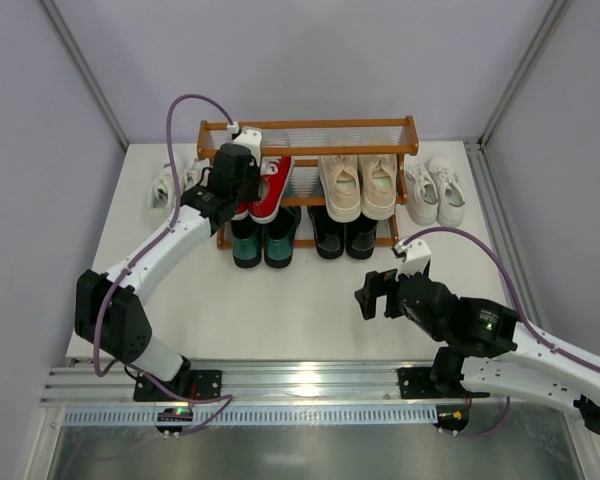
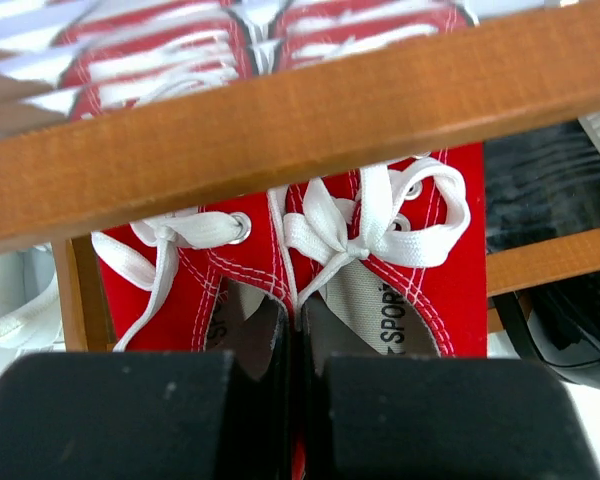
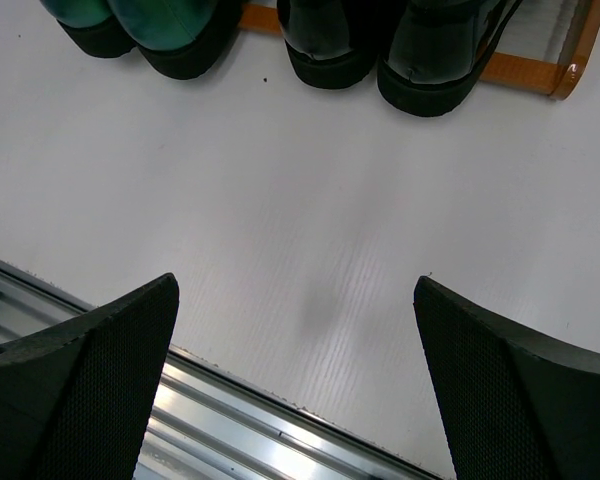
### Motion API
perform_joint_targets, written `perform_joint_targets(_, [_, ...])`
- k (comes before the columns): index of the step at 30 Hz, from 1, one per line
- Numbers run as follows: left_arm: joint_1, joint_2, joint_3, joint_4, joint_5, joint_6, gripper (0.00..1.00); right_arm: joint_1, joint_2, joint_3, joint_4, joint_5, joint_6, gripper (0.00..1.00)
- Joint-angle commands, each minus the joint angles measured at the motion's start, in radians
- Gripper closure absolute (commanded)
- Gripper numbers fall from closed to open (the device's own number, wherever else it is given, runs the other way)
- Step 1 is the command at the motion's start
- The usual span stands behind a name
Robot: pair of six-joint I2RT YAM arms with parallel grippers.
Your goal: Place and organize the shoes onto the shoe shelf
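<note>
The shoe shelf (image 1: 310, 127) stands at the back of the table. A pair of red sneakers (image 1: 270, 188) rests on the left of its middle tier, under a shelf rail (image 2: 280, 130). My left gripper (image 2: 298, 400) is shut on the two inner collars of the red sneakers (image 2: 420, 290), pinching them together. Beige sneakers (image 1: 360, 185) sit beside them. On the bottom tier are green loafers (image 1: 263, 243) and black loafers (image 1: 345, 235). My right gripper (image 1: 375, 295) hangs open over bare table, its jaws wide apart around nothing (image 3: 295, 380).
One white sneaker pair (image 1: 435, 192) lies on the table right of the shelf, another (image 1: 170, 185) to its left. The right wrist view shows green loafer heels (image 3: 170, 40), black loafer heels (image 3: 420, 60) and the metal rail (image 3: 280, 430) at the table's near edge.
</note>
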Motion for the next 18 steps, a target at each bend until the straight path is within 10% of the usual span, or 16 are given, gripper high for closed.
perform_joint_targets(1, [0.024, -0.017, 0.096, 0.251, -0.004, 0.009, 1.00, 0.006, -0.006, 0.000, 0.007, 0.028, 0.021, 0.00])
perform_joint_targets(15, [0.081, 0.064, 0.136, 0.217, 0.081, -0.032, 0.99, 0.006, -0.020, -0.005, -0.006, 0.037, 0.032, 0.00])
perform_joint_targets(17, [0.079, 0.064, 0.135, 0.213, 0.098, -0.058, 0.91, 0.006, -0.019, -0.005, -0.005, 0.036, 0.034, 0.00])
perform_joint_targets(18, [0.078, 0.059, 0.132, 0.209, 0.101, -0.070, 0.70, 0.005, -0.022, -0.005, -0.006, 0.036, 0.034, 0.00])
